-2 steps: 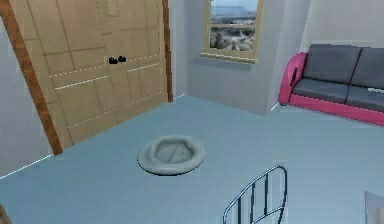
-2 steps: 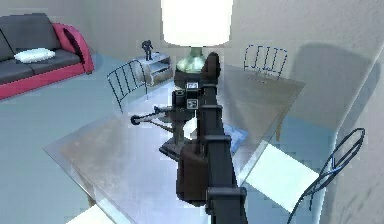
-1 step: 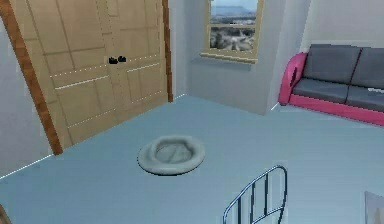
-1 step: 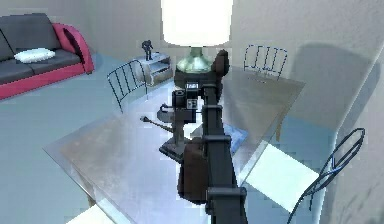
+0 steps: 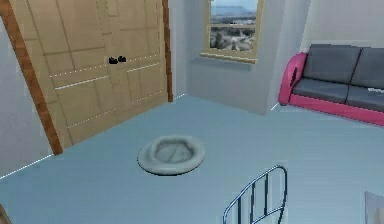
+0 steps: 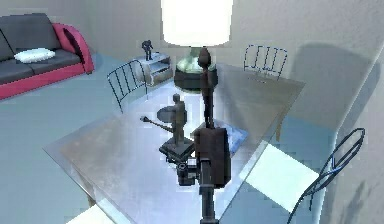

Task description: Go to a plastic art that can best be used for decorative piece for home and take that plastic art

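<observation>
Reaching is judged to be the step in hand. The glass table (image 6: 105,150) lies lower left to centre of the arm side view. A small grey figurine (image 6: 177,114) — taken as the plastic art — stands upright on it near frame centre. Just below it sits the gripper (image 6: 176,152); next, fine alignment to the figurine is called for. The arm (image 6: 210,188) rises from the bottom edge, right of centre. Gripper state — and whether anything is held — cannot be told.

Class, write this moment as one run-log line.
place: clear glass table | target: small brownish figure statuette, upright on tabletop | end effector: near statuette, hold unclear
</observation>
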